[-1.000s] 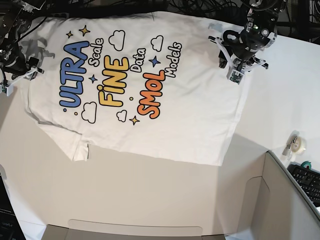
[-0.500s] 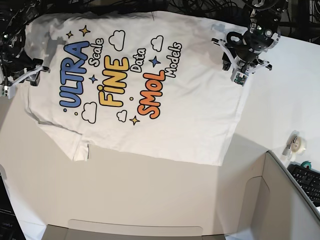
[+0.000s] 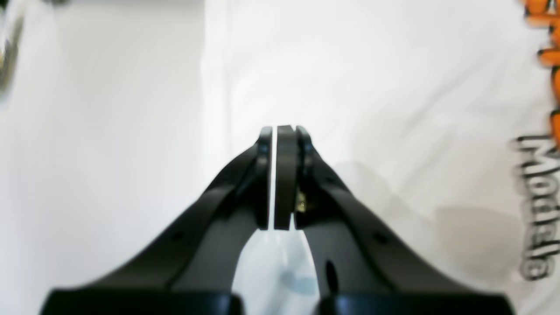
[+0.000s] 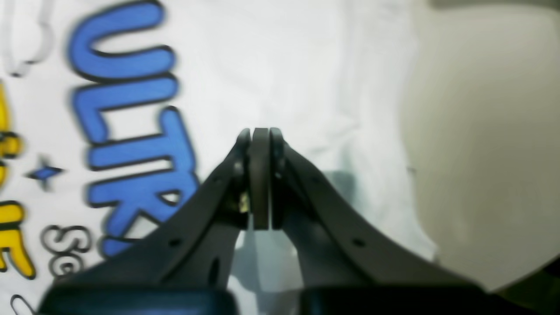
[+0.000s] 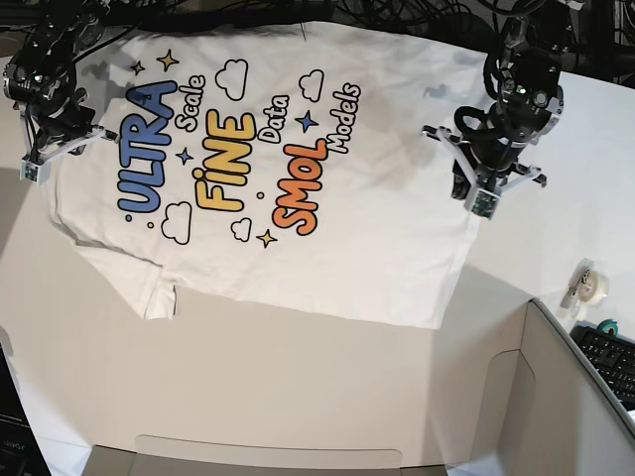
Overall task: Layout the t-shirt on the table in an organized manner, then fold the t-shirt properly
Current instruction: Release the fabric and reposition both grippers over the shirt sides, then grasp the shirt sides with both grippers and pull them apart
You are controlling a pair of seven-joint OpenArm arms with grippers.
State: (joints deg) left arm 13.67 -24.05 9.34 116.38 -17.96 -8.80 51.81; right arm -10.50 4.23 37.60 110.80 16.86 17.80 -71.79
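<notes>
The white t-shirt lies spread flat on the off-white table, print up, with one sleeve folded under at the lower left. My left gripper hovers over the shirt's right edge. In the left wrist view it is shut and empty above plain cloth, with bare table to the left. My right gripper is over the shirt's left edge. In the right wrist view it is shut and empty above the shirt, beside the blue "ULTRA" lettering.
A grey box stands at the lower right, with a flap along the bottom edge. A tape roll and a keyboard lie at the right. Cables run along the top.
My left arm has moved toward the bottom right of the base view, along the shirt's right edge. My right arm has moved up and inward over the shirt's left edge. The shirt lies as before.
</notes>
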